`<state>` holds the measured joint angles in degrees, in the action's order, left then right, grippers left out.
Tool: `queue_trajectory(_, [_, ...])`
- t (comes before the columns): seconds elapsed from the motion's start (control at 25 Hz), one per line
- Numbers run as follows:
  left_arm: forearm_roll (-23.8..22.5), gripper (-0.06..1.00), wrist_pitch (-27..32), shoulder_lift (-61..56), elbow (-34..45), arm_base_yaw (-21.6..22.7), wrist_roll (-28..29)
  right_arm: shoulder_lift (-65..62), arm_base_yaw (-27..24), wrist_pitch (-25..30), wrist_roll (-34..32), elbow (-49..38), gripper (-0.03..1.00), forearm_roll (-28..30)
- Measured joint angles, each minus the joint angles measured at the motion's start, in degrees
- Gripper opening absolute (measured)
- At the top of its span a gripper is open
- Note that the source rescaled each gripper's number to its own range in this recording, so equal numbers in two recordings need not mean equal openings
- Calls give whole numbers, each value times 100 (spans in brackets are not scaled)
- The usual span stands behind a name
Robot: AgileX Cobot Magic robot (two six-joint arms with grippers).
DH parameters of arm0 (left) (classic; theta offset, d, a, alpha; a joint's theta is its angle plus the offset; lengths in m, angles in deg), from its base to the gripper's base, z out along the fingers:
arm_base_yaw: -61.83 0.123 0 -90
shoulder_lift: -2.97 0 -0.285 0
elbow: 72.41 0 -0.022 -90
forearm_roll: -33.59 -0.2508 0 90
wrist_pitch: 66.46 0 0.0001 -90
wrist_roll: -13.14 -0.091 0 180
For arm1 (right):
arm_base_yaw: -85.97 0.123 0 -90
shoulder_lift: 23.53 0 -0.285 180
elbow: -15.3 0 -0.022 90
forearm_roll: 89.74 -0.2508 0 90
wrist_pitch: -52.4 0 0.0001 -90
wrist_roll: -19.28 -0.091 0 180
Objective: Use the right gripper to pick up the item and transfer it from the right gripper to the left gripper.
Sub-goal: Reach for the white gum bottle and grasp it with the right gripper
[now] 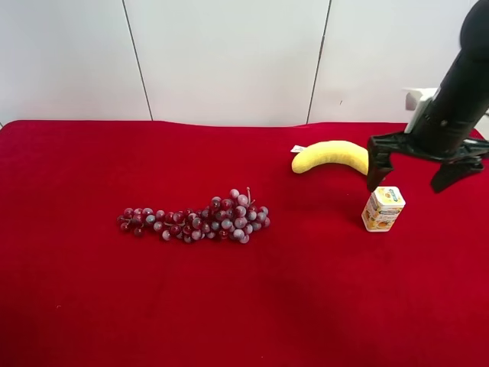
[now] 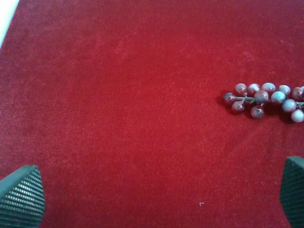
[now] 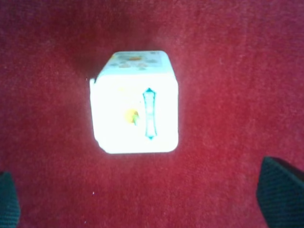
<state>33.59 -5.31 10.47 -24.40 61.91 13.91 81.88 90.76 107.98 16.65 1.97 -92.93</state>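
A red cloth [image 1: 92, 306] covers the table, with a white panelled wall [image 1: 229, 53] behind

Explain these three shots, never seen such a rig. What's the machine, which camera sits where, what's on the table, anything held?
It is a robot with two arms, each ending in a black two-finger pincer. One picture comes from a camera mounted high off the arms; the other two look down from each arm's wrist. On the red cloth-covered table lie a curved yellow banana, a bunch of dark red grapes and a small white carton with orange fruit pictures, standing upright. The right pincer hangs open over the carton, a finger to each side, clear of it. The left pincer, seen only in its own wrist view, is open over bare cloth near the grapes' end. Nothing is held.
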Motion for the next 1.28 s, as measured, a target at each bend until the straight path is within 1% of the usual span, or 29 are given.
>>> queue_trajectory(0.36, [0,100,0,0,0,0,0,627,0,-560,88,0,98,0])
queue_trajectory(0.68, [0,100,0,0,0,0,0,872,0,-695,196,0,98,15])
queue_trajectory(0.76, [0,100,0,0,0,0,0,917,0,-699,225,0,95,15])
queue_trajectory(0.84, [0,100,0,0,0,0,0,940,0,-699,262,0,85,15])
queue_trajectory(0.92, [0,100,0,0,0,0,0,942,0,-699,262,0,73,15])
queue_trajectory(0.96, [0,100,0,0,0,0,0,942,0,-699,262,0,65,15])
queue_trajectory(1.08, [0,100,0,0,0,0,0,942,0,-699,262,0,37,15])
queue_trajectory(1.12, [0,100,0,0,0,0,0,942,0,-699,262,0,23,15])
queue_trajectory(1.16, [0,100,0,0,0,0,0,942,0,-699,262,0,7,15])
queue_trajectory(1.2, [0,100,0,0,0,0,0,942,0,-699,262,0,0,15])
queue_trajectory(1.28, [0,100,0,0,0,0,0,942,0,-699,262,0,1,15])
